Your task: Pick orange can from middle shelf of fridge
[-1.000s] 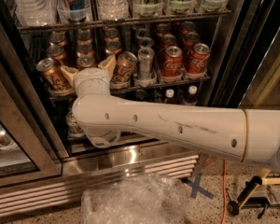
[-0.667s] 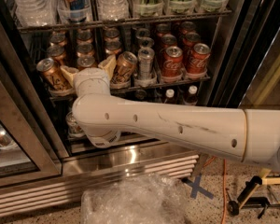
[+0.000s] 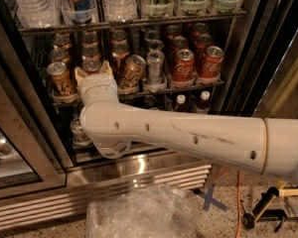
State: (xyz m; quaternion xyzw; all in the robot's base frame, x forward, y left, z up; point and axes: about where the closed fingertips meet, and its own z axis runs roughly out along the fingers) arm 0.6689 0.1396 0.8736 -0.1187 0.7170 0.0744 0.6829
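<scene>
On the middle shelf (image 3: pixel 159 90) of the fridge (image 3: pixel 139 165), the gripper's (image 3: pixel 93 71) fingers (image 3: pixel 106 67) stand spread either side of the orange can (image 3: pixel 92 65), apparently not yet clamped: the grasp is in hand, and closing squarely must spare the tilted can (image 3: pixel 130 72) just beside.

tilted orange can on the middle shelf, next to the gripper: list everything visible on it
The tilted orange can looks like aluminium, with an orange-gold body, dark script lettering and a silver top. It leans with its top toward the slim silver can, and its base rests on the middle shelf of the fridge. The gripper sits just left of it in the picture, at the same shelf. Whether they touch cannot be told.
</scene>
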